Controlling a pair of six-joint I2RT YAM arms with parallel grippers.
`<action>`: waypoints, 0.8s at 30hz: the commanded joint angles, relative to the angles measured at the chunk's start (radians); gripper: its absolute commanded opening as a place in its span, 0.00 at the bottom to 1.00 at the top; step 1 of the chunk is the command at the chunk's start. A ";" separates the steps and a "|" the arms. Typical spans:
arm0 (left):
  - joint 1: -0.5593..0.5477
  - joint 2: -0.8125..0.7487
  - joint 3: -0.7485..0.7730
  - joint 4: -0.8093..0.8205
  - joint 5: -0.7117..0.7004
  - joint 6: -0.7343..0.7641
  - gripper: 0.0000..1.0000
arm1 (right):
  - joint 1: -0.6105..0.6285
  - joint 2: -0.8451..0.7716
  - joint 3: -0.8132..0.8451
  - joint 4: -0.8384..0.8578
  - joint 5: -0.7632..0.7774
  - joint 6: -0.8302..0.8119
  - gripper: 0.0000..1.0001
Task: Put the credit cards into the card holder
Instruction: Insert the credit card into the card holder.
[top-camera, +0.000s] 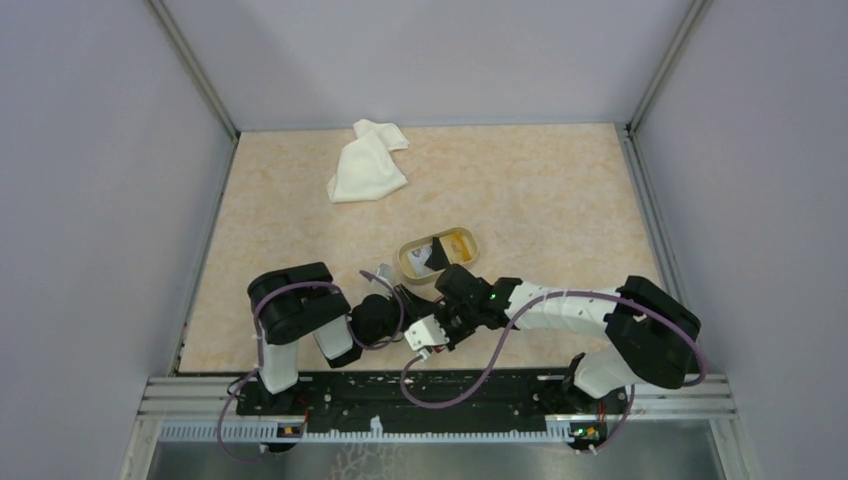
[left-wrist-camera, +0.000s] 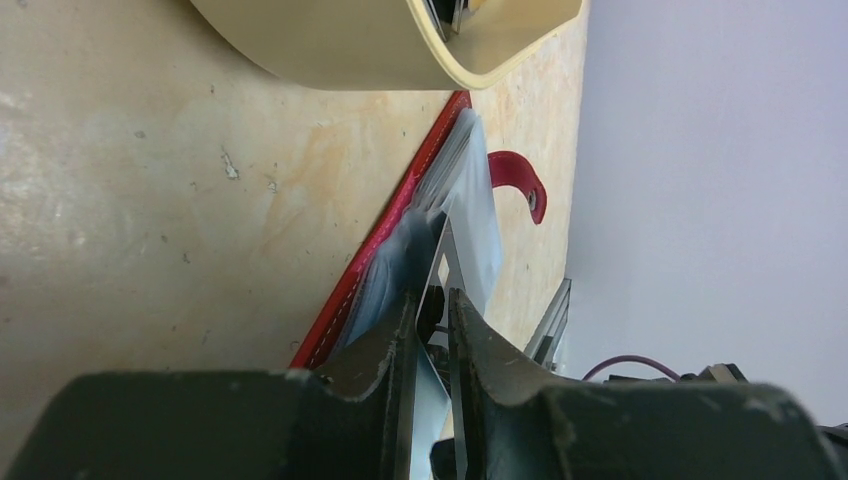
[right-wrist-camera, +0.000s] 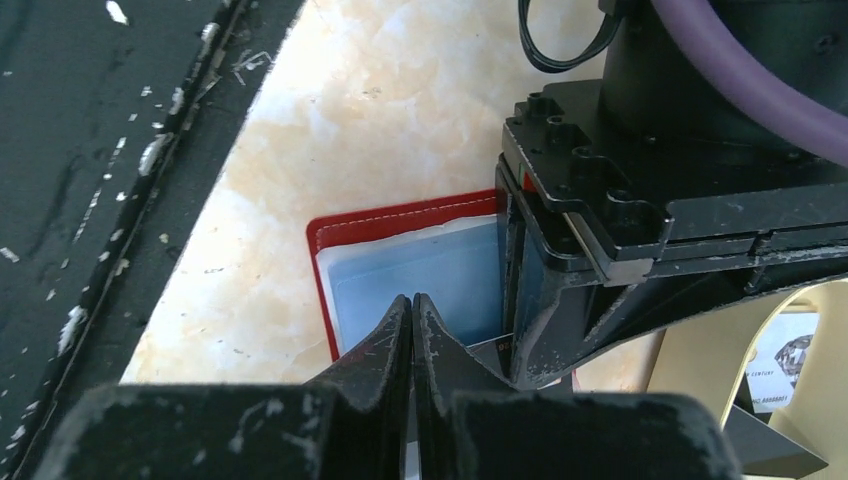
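Note:
The red card holder (right-wrist-camera: 400, 225) lies open near the table's front edge, its clear pockets (right-wrist-camera: 425, 280) facing up; its red edge also shows in the left wrist view (left-wrist-camera: 380, 240). My left gripper (left-wrist-camera: 432, 300) is part open around a clear pocket leaf of the holder. In the top view it (top-camera: 390, 300) is almost touching my right gripper (top-camera: 418, 325). My right gripper (right-wrist-camera: 412, 300) is shut over the pockets with a thin card edge between its fingers. A dark card (right-wrist-camera: 490, 350) lies just beside it. A yellow-orange card (top-camera: 460, 243) and a dark card (top-camera: 435, 260) lie in the tan dish (top-camera: 405, 255).
The tan dish (left-wrist-camera: 340, 60) stands right behind the holder, close to both grippers. A crumpled white cloth (top-camera: 368, 165) lies at the back left. The black rail (right-wrist-camera: 90, 200) runs along the near table edge. Grey walls enclose three sides.

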 joint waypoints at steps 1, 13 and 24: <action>-0.005 0.028 -0.006 0.013 0.017 0.014 0.24 | 0.022 0.030 0.008 0.091 0.103 0.049 0.00; -0.004 0.048 -0.011 0.040 0.023 0.009 0.25 | 0.021 0.034 -0.014 0.101 0.224 0.035 0.00; -0.004 0.054 -0.006 0.046 0.029 0.014 0.36 | -0.042 -0.017 -0.036 0.090 0.251 0.031 0.00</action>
